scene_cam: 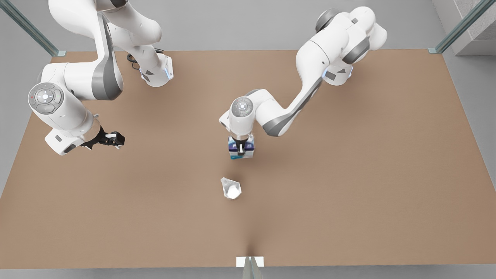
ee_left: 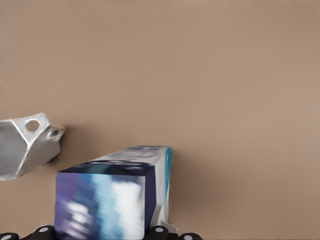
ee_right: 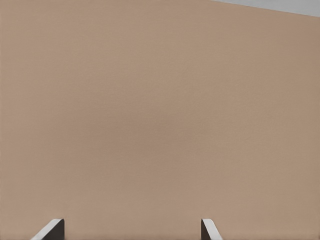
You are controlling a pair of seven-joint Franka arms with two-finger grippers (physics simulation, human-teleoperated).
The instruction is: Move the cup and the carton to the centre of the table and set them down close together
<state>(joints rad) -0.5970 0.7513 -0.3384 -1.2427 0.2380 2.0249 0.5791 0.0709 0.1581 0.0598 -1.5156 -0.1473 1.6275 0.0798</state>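
Note:
The carton [scene_cam: 241, 152], white with a navy band and a teal end, is near the middle of the brown table [scene_cam: 348, 174]. My left gripper [scene_cam: 241, 148] comes down on it from above and is shut on it. The left wrist view has the carton [ee_left: 115, 200] close up between the fingers. The faceted silvery cup [scene_cam: 231, 188] lies tipped on the table just in front of the carton, apart from it, and the cup [ee_left: 27, 145] is beside the carton in the left wrist view. I cannot tell whether the carton touches the table. My right gripper [scene_cam: 112, 139] waits open at the front view's left, its fingertips [ee_right: 50, 231] over bare table.
A small white tab [scene_cam: 250, 261] marks the table's near edge at the middle. Glass posts [scene_cam: 457, 27] stand at the far corners. The left arm's elbow [scene_cam: 337, 50] reaches over the far right of the table.

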